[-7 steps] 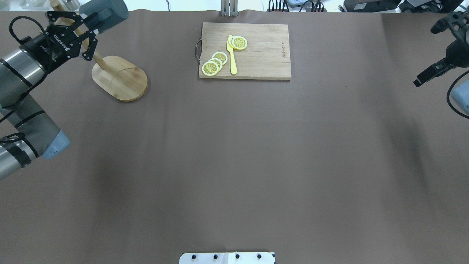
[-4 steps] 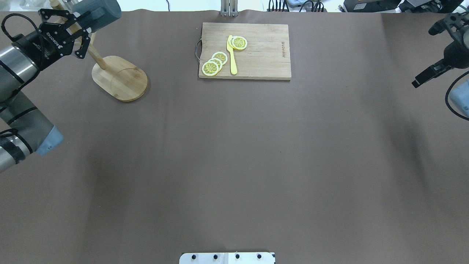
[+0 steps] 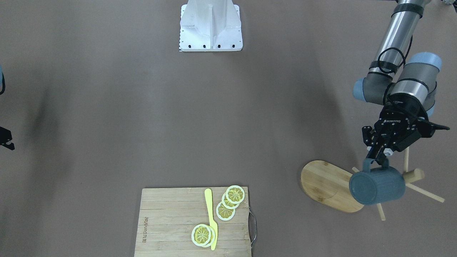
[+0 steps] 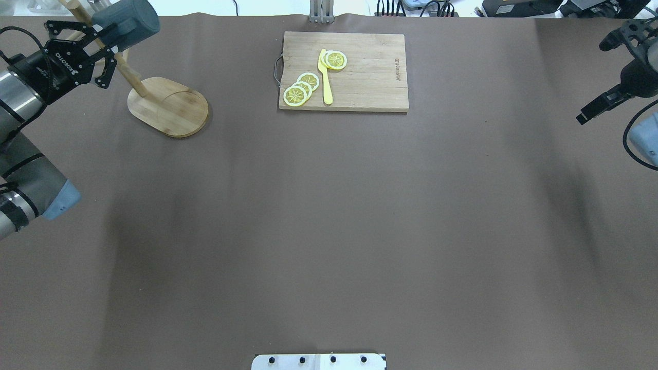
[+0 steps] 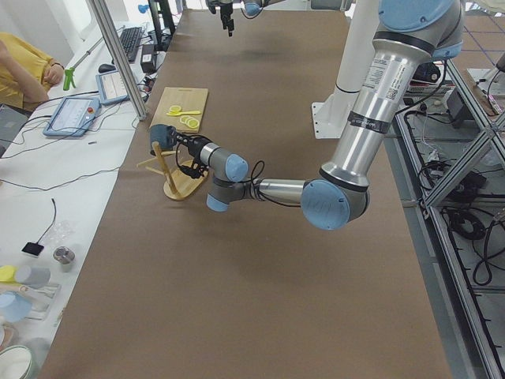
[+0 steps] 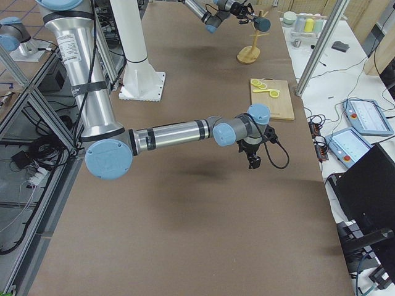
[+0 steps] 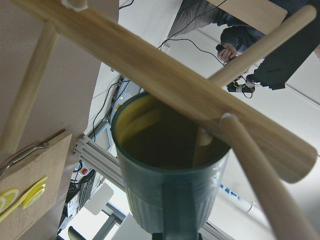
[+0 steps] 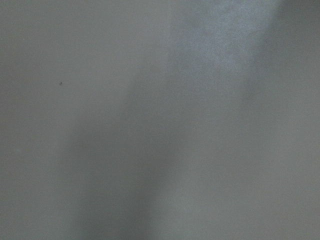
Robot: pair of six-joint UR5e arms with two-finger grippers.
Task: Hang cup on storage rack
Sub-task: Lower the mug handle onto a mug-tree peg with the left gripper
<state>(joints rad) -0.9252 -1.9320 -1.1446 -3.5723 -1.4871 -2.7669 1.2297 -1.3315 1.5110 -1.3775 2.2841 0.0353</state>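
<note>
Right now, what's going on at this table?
The left gripper holds the blue mug by its handle, tipped on its side, up among the pegs of the wooden mug tree. Whether the handle is on a peg yet is unclear. The right gripper hangs empty at the table's other end.

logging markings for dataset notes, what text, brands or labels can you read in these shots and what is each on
"ROBOTIQ": white letters on the body of the left gripper, which grips the cup.
Engraved word near one short edge of the cutting board: too small to read.
Printed strips on the left arm and the right arm: too small to read.
Cup: no lettering shows in these views.
</note>
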